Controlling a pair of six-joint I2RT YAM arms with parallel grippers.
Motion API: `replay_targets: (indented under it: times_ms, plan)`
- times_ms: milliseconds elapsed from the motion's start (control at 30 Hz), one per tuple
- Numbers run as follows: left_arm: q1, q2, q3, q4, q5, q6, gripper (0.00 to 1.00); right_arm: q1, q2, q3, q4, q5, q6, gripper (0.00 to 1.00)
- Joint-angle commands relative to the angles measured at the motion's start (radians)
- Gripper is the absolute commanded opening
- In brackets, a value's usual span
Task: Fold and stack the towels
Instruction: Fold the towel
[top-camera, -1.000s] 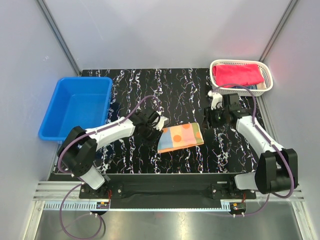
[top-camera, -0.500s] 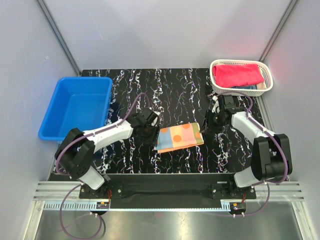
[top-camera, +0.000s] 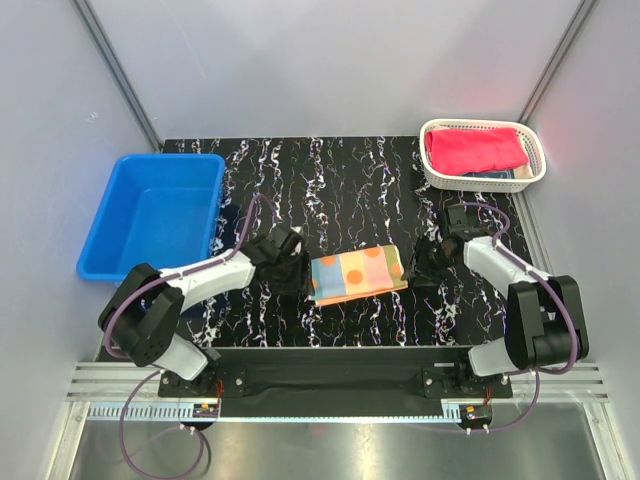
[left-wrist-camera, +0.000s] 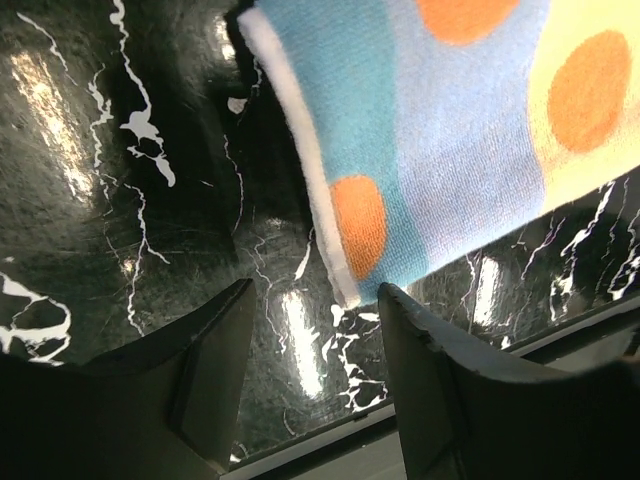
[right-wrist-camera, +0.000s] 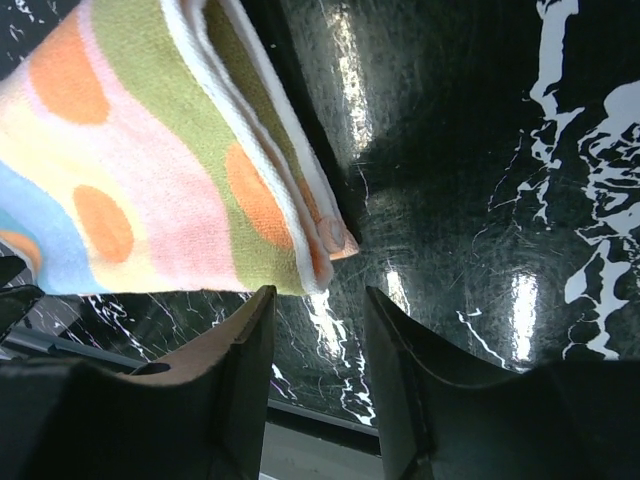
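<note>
1. Towels first: the folded spotted towel (top-camera: 358, 272) is lying flat at the middle of the table (top-camera: 350, 180), between my two grippers. The pink-red towel (top-camera: 475, 150) is sitting in the white basket (top-camera: 445, 181) at the far right corner.
2. My left gripper (left-wrist-camera: 315, 385) is hanging just off the spotted towel's left edge. Its fingers are parted with only bare table between them, so it is grasping nothing.
3. My right gripper (right-wrist-camera: 318, 390) is waiting at the towel's right corner, likewise released and empty. The folded corner is lying just ahead of the gap.
4. I am judging this cloth to be light, soft and floppy, with no stiffness of its own. Lifted by one ply, the fold would probably fall open.
5. I am also expecting the glossy tabletop to let the towel skid when nudged rather than hold it in place.
6. I am looking to pinch at the thick doubled edge showing in my right wrist view. I would come in low and take every layer together, with one gripper at each end.
7. I am treating a top-layer-only catch as the main risk.
</note>
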Motion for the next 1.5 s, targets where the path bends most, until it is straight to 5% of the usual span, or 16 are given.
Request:
replay_targets:
  times_ms: [0, 300, 567, 833, 1200, 1467]
  plan:
    - [0.038, -0.037, -0.035, 0.119, 0.075, -0.062, 0.57, 0.007, -0.027, -0.026, 0.072, 0.004, 0.058, 0.47]
    - [0.061, -0.041, -0.104, 0.227, 0.106, -0.126, 0.57, 0.007, -0.017, -0.106, 0.198, 0.007, 0.121, 0.44]
    - [0.061, -0.030, -0.104, 0.257, 0.112, -0.157, 0.55, 0.007, -0.024, -0.115, 0.218, 0.028, 0.127, 0.27]
    - [0.063, -0.008, -0.087, 0.230, 0.118, -0.178, 0.35, 0.008, -0.057, -0.110, 0.207, 0.025, 0.138, 0.16]
    - [0.061, -0.011, -0.127, 0.279, 0.164, -0.237, 0.44, 0.007, -0.049, -0.121, 0.231, 0.004, 0.153, 0.11]
    - [0.058, -0.005, -0.092, 0.267, 0.172, -0.245, 0.13, 0.008, -0.066, -0.095, 0.202, 0.005, 0.150, 0.08]
